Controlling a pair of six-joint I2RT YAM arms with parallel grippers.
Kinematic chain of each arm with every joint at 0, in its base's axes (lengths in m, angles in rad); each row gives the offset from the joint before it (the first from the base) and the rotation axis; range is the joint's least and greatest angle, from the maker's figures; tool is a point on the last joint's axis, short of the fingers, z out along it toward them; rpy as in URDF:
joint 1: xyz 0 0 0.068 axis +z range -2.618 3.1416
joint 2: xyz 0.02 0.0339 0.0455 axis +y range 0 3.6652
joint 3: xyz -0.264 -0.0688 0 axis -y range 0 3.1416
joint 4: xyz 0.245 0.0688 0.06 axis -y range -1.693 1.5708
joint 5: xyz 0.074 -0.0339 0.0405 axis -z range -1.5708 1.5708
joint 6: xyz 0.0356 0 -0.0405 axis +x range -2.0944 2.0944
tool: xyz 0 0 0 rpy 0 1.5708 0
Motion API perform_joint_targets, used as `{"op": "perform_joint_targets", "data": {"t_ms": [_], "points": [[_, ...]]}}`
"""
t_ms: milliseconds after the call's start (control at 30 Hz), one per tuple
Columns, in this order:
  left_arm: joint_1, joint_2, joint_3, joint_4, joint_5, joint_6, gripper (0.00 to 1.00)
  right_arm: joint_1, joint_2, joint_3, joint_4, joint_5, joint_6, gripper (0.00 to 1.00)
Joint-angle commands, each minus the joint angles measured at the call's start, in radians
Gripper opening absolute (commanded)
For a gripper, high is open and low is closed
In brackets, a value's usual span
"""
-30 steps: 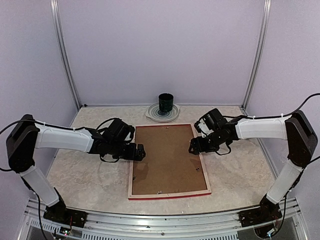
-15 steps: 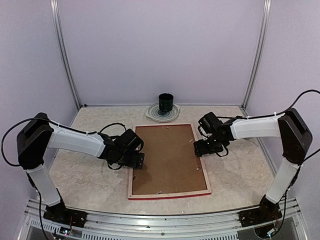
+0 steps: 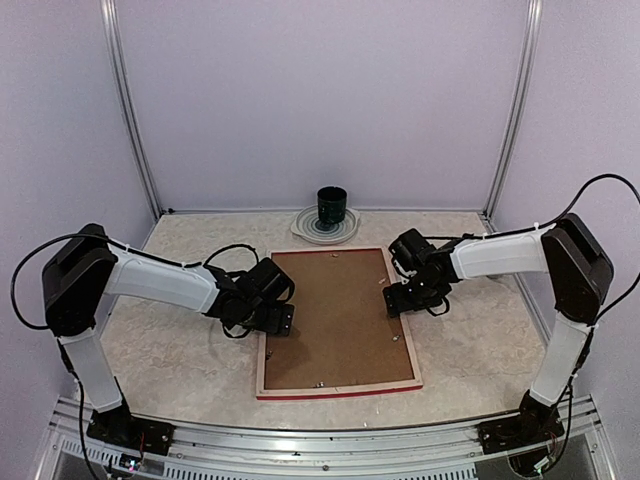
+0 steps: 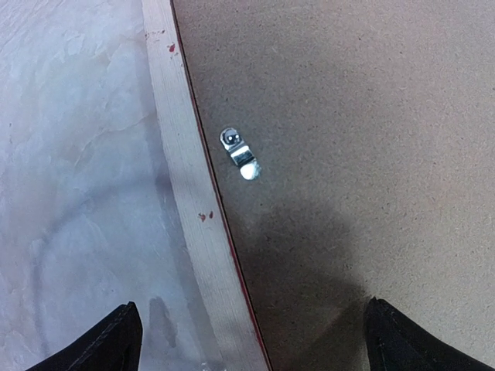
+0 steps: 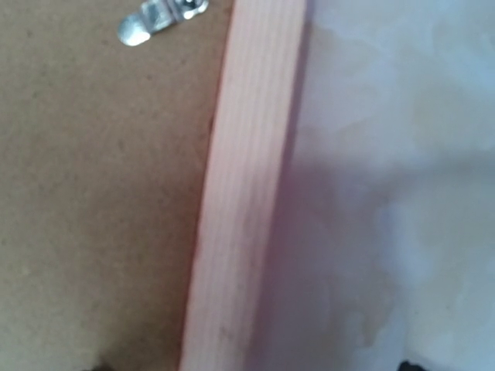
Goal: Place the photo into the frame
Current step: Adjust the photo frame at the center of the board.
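Left wrist view showed the left claw (image 4: 259, 340) open wide with nothing held. One fingertip stood over the bench (image 4: 69, 154) and the other over the brown backing board (image 4: 348, 116), so the jaws straddled the left rail of the frame (image 4: 186, 193). A small metal retaining tab (image 4: 240, 154) lay on the board just inside that rail, ahead of the claw. Whether the fingertips touched any surface could not be determined.

Right wrist view showed the right claw (image 5: 251, 365) open as well, and empty. Only the dark tips were visible at the bottom corners, one over the backing board (image 5: 100, 193) and one over the bench (image 5: 387, 154). The right rail of the frame (image 5: 247, 193) ran between them. A second metal tab (image 5: 158, 19) sat at the top of that view, on the board beside the rail.

Top external view placed the left claw (image 3: 283, 318) at the left edge of the frame (image 3: 340, 388) and the right claw (image 3: 392, 300) at its right edge, roughly opposite each other. The frame lay flat at the middle of the bench (image 3: 180, 350) with its pale wood back up and a red edge showing along the near side. The backing board (image 3: 335, 315) filled its opening. At the far edge of the bench a dark cup (image 3: 332, 205) stood on a pale plate (image 3: 312, 235), well apart from the frame.
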Motion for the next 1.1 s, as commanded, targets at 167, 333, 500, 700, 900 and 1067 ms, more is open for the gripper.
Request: {"op": "perform_joint_targets", "data": {"t_ms": [167, 333, 500, 700, 900, 1067], "points": [[0.022, -0.022, 0.041, -0.076, -0.005, 0.038, 0.99, 0.012, 0.007, 0.052, -0.05, -0.021, -0.019, 0.83], [0.078, -0.027, 0.123, -0.093, 0.002, 0.075, 0.99, 0.012, 0.012, 0.146, -0.09, 0.018, -0.023, 0.83], [0.135, 0.029, 0.23, -0.101, -0.002, 0.122, 0.99, 0.012, 0.056, 0.277, -0.117, 0.047, -0.034, 0.83], [0.175, 0.162, 0.389, -0.143, -0.056, 0.172, 0.99, 0.013, 0.18, 0.441, -0.145, 0.098, -0.046, 0.83], [0.187, 0.28, 0.47, -0.162, -0.059, 0.18, 0.99, 0.022, 0.319, 0.575, -0.192, 0.156, -0.058, 0.83], [0.178, 0.338, 0.477, -0.172, -0.077, 0.181, 0.99, 0.04, 0.389, 0.594, -0.22, 0.216, -0.061, 0.83]]}}
